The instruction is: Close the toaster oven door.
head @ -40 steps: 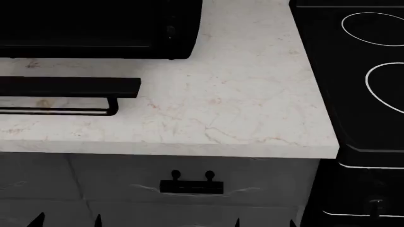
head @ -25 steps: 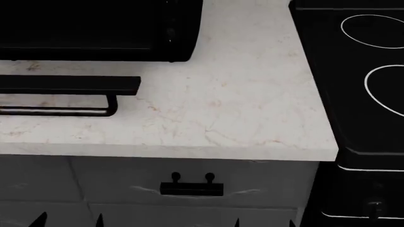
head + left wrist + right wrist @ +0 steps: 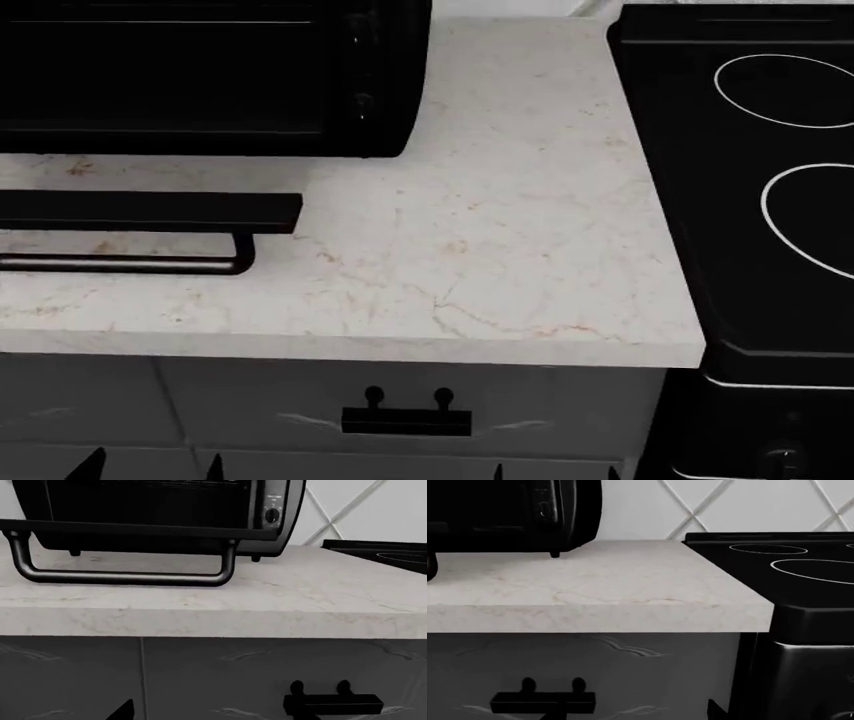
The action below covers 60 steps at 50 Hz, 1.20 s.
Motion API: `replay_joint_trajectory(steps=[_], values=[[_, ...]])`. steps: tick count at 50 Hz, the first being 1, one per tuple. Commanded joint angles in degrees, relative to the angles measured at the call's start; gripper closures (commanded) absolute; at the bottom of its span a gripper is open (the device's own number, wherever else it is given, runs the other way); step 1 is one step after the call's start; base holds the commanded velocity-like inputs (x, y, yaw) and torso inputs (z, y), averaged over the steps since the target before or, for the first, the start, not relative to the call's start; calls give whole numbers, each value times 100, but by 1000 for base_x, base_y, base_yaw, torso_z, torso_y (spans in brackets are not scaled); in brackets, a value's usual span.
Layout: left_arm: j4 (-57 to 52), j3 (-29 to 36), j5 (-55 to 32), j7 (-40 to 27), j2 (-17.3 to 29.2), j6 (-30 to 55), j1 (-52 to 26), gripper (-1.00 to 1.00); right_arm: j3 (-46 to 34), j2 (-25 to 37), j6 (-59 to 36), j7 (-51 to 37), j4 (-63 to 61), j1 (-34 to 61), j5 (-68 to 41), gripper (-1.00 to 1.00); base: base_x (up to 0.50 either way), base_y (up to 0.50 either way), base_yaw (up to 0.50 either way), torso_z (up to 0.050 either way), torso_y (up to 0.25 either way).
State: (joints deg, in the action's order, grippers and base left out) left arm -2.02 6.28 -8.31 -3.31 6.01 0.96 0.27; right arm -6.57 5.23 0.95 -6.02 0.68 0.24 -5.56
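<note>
A glossy black toaster oven (image 3: 214, 75) with rounded corners sits at the back of a pale marble counter, knobs down its right side. Its wide flat black door (image 3: 147, 211) hangs fully open, lying level above the counter, its long tubular bar handle (image 3: 123, 576) facing the counter's front edge.

a kitchen: marble counter (image 3: 507, 250), stove (image 3: 747, 180), toaster oven (image 3: 200, 75).
</note>
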Motion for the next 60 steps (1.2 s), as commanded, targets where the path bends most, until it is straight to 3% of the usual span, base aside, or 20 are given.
replay_joint_trajectory(steps=[1,9,16,27,33,38,43,49,60], values=[[-147,88,-87,-51,107,81,14,-100,-97,81,-24,-75,-100,-31,-95,-100,0,0,0,50,0],[-282,116,-256,-45,161,283,23,-100,-137,163,-128,-132,-318,-54,-139,-100,0,0,0,50,0],[-1883,-128,-929,-214,649,2444,-547,-100,133,708,-1579,-328,-2422,187,-127,-100,0,0,0,0,0],[-2547,-423,-1564,-243,1103,3928,-1684,-100,1477,1481,-3683,-534,-4863,906,-892,-100,0,0,0,0,0],[-2440,-401,-1656,-213,1304,4397,-2239,-100,2696,1959,-5104,-801,-6060,1689,-2112,-100,0,0,0,0,0],[-2360,-429,-1725,-175,1415,4609,-2567,-100,3258,4562,-4214,-3493,-6065,1838,-5343,-100,0,0,0,0,0],[-2388,-523,-1840,-182,1447,4769,-2772,-100,3622,5903,-3422,-4382,-6060,1628,-6340,-100,0,0,0,0,0],[-2387,-509,-1852,-187,1489,4826,-2907,-100,3960,6344,-3003,-4565,-6058,1268,-6504,-100,0,0,0,0,0],[-2368,-437,-1837,-178,1484,4743,-2834,-100,3642,6484,-2682,-4560,-6026,813,-6109,-100,0,227,0,0,0]])
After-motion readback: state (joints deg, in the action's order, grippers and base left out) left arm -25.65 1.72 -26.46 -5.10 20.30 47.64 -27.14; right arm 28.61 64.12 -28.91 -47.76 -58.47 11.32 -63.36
